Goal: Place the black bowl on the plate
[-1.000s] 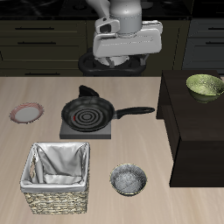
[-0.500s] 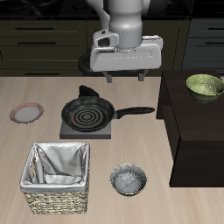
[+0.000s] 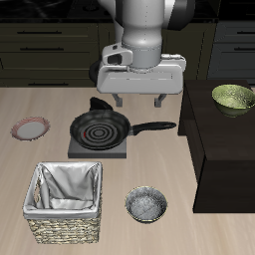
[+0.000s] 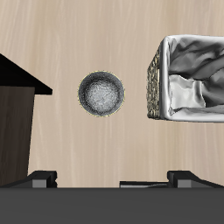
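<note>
Nothing sits between the spread fingers of the gripper (image 3: 139, 101), hanging high over the frying pan (image 3: 100, 128), and the black bowl (image 3: 146, 204) lies nearer the table's front edge.

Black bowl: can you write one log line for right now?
black bowl: on table, untouched | plate: empty | gripper: open, above pan

My arm is a fat, smooth cylinder in pale grey-white, shading to silver down one side. Below it sits my hand body, a wide white box with rounded corners, a darker grey panel across its face and a small dark mark near one end. My gripper (image 3: 140, 101) ends in two short dark grey fingers (image 3: 119, 99). From my own camera, only black finger mounts and a flat black bar show, blocky and matte.
</note>
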You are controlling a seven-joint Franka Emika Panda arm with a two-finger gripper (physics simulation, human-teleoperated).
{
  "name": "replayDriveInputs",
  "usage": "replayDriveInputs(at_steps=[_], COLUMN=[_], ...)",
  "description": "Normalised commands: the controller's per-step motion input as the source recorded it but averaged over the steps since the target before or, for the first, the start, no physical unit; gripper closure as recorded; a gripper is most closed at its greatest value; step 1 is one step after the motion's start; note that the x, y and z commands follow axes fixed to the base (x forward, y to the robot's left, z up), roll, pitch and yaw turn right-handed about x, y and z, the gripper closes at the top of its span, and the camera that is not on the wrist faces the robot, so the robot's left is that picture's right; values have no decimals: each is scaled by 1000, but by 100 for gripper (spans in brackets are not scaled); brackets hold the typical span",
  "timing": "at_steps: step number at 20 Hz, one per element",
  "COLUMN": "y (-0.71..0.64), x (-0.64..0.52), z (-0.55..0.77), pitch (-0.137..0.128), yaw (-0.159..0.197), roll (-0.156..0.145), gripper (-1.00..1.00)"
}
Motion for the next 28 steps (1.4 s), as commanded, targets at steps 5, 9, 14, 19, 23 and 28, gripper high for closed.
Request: replayDriveInputs(at_steps=[5, 9, 14, 19, 23, 28], y=[-49, 46, 45, -95, -12, 49], x=[332, 154, 126, 217, 126, 138], z=[74, -33, -16, -147, -253, -234], pitch=[-26, 14, -25, 27, 15, 18], yaw=[-21, -37, 1, -11, 27, 18], roll=[-17, 24, 1, -24, -16, -7], gripper=[-100, -100, -100, -100, -100, -100])
